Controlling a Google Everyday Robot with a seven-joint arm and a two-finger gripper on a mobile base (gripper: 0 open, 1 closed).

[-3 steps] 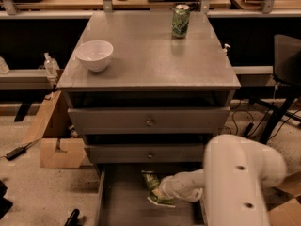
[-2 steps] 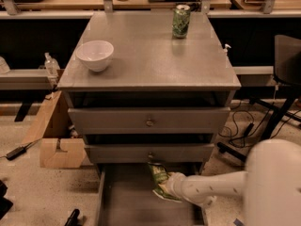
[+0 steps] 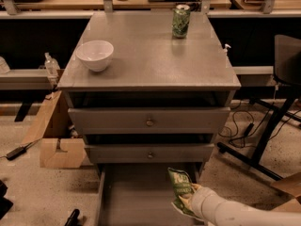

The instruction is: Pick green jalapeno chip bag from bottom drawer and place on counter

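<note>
Olive-green and crinkly, the green jalapeno chip bag [image 3: 180, 186] stands upright over the open bottom drawer [image 3: 136, 197], long axis vertical. My gripper [image 3: 189, 200] reaches in from the right and pinches its middle. The counter [image 3: 150, 60] lies straight above, past 2 closed drawers [image 3: 149, 121].

Arm low at right, gripper clamped.
The white forearm [image 3: 235, 214] enters from the lower right corner, slanting up-left; the gripper [image 3: 187, 200] sits over the right side of the bottom drawer [image 3: 131, 197], fingers closed on the green jalapeno chip bag [image 3: 180, 181].
</note>
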